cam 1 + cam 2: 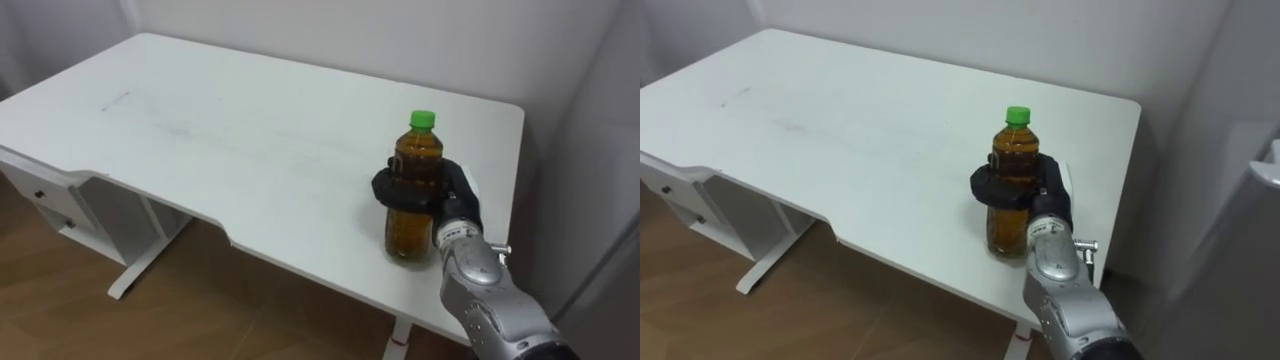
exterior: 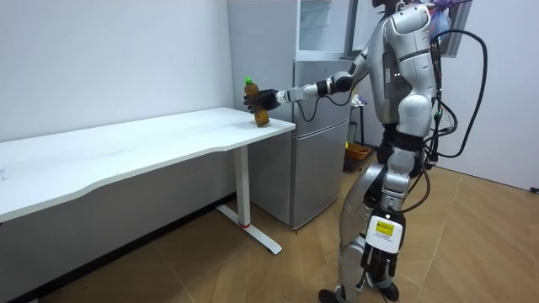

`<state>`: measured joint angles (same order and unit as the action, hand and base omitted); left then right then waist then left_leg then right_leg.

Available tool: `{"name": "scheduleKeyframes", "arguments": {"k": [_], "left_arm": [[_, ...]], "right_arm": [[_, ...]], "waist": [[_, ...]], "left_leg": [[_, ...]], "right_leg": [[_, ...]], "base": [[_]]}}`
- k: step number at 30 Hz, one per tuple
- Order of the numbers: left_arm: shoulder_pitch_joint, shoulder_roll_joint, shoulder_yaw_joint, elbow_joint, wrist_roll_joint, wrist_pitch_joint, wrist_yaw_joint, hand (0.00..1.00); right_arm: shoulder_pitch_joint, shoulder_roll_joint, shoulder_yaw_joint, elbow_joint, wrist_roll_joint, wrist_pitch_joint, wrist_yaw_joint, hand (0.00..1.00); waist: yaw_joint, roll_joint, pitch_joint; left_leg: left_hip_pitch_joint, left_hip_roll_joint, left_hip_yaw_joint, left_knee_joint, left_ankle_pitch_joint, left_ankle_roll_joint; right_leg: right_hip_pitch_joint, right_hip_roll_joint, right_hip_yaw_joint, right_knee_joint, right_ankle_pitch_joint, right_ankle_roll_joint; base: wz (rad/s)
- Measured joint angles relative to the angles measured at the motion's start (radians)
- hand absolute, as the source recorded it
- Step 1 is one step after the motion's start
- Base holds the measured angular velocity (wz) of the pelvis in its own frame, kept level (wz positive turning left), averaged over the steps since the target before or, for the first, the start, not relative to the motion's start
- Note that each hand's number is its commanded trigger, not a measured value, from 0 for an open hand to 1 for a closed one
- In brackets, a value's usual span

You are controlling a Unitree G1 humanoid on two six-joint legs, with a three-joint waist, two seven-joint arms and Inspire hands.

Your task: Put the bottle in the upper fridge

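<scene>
**Bottle gripped at mid-body, near desk corner**

Bottle (image 1: 418,155) stands upright near the right end of the desk (image 1: 250,130), close to the front edge. Base looks to be on the surface, though I can't rule out a slight lift. Right hand (image 1: 455,195) has it: fingers (image 1: 395,188) are curled round the middle of the body, just below the shoulder, with the palm behind it.

Handling, my read:
- Nearly full of amber liquid, so fairly heavy for its size, and the liquid will slosh if swung
- Thin clear plastic, so the wall gives under squeeze; firm wrap, no crushing
- Smooth sides, so it could slip down through the grip; the narrowing at the shoulder gives no stop above the fingers
- Green cap (image 1: 423,119) is on, so spill risk is low; not fragile

Current hold point looks right: near the centre of mass, cap clear. Keep it upright in carry.

Fridge (image 2: 320,143) stands just beside the desk end, on the room view's right. Upper compartment (image 2: 324,29) is at about the robot's head height, so it's a high reach
</scene>
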<state>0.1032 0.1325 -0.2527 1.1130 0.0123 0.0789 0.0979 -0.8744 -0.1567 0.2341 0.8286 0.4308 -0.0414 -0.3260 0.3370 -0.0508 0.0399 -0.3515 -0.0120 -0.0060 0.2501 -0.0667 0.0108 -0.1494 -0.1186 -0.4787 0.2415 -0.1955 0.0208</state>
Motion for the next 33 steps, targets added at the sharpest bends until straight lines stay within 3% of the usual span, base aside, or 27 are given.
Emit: {"name": "scheduleKeyframes", "arguments": {"k": [8, 13, 17, 18, 19, 21, 25, 28, 33], "left_arm": [[0.007, 0.004, 0.037, -0.015, -0.003, -0.005, 0.004, 0.0], [0.01, 0.012, 0.108, -0.016, -0.002, -0.023, 0.009, 0.0], [0.028, 0.02, 0.138, -0.012, 0.0, -0.028, 0.031, 0.0], [0.035, 0.02, 0.146, -0.011, 0.001, -0.027, 0.04, 0.0], [0.046, 0.02, 0.152, -0.015, 0.001, -0.026, 0.045, 0.0], [0.065, 0.02, 0.154, -0.015, 0.002, -0.023, 0.047, 0.0], [0.086, 0.021, 0.198, -0.015, 0.029, -0.018, 0.047, 0.0], [0.094, 0.034, 0.232, -0.014, 0.037, -0.017, 0.05, 0.0], [0.092, 0.038, 0.275, -0.014, 0.038, -0.015, 0.049, 0.0]], "right_arm": [[0.027, -0.009, 0.003, -0.06, -0.001, 0.023, 0.039, 1.0], [0.156, -0.038, 0.003, -0.307, -0.008, 0.03, 0.068, 1.0], [0.205, -0.046, 0.008, -0.461, -0.04, 0.043, 0.067, 1.0], [0.212, -0.053, 0.008, -0.489, -0.052, 0.045, 0.066, 1.0], [0.213, -0.061, 0.012, -0.516, -0.061, 0.052, 0.064, 1.0], [0.214, -0.066, 0.021, -0.562, -0.091, 0.058, 0.063, 1.0], [0.233, -0.082, 0.021, -0.672, -0.091, 0.062, 0.064, 1.0], [0.268, -0.082, 0.021, -0.767, -0.091, 0.066, 0.075, 1.0], [0.274, -0.102, 0.021, -0.909, -0.091, 0.096, 0.105, 1.0]], "waist": [[-0.02, 0.0, -0.0006], [-0.045, 0.0, -0.0017], [-0.069, 0.003, -0.0054], [-0.071, 0.004, -0.008], [-0.077, 0.003, -0.0175], [-0.086, 0.003, -0.0279], [-0.09, -0.001, -0.0356], [-0.114, -0.016, -0.0459], [-0.141, -0.019, -0.0476]], "left_leg": [[0.016, 0.0, 0.002, -0.01, 0.0, 0.0], [0.066, -0.002, 0.003, -0.025, -0.001, 0.0], [0.106, -0.005, 0.019, -0.041, -0.001, 0.0], [0.123, -0.005, 0.023, -0.048, -0.001, 0.0], [0.133, -0.002, 0.029, -0.053, -0.001, 0.0], [0.15, -0.001, 0.042, -0.057, -0.001, -0.001], [0.228, 0.001, 0.061, -0.083, -0.003, -0.004], [0.26, 0.002, 0.06, -0.086, -0.008, -0.009], [0.274, 0.006, 0.062, -0.083, -0.009, -0.011]], "right_leg": [[0.011, 0.0, 0.006, -0.005, 0.001, 0.001], [0.058, -0.002, 0.008, -0.014, 0.001, 0.002], [0.089, 0.0, 0.012, -0.023, 0.0, 0.005], [0.101, 0.0, 0.016, -0.025, 0.0, 0.005], [0.106, 0.001, 0.022, -0.027, 0.0, 0.005], [0.118, 0.003, 0.036, -0.036, 0.0, 0.005], [0.172, 0.006, 0.062, -0.043, 0.0, 0.006], [0.206, 0.011, 0.068, -0.058, 0.0, 0.008], [0.217, 0.017, 0.09, -0.059, 0.0, 0.007]], "base": [[0.01], [0.0], [-0.11], [-0.15], [-0.13], [-0.2], [-0.17], [-0.04], [-0.05]]}}
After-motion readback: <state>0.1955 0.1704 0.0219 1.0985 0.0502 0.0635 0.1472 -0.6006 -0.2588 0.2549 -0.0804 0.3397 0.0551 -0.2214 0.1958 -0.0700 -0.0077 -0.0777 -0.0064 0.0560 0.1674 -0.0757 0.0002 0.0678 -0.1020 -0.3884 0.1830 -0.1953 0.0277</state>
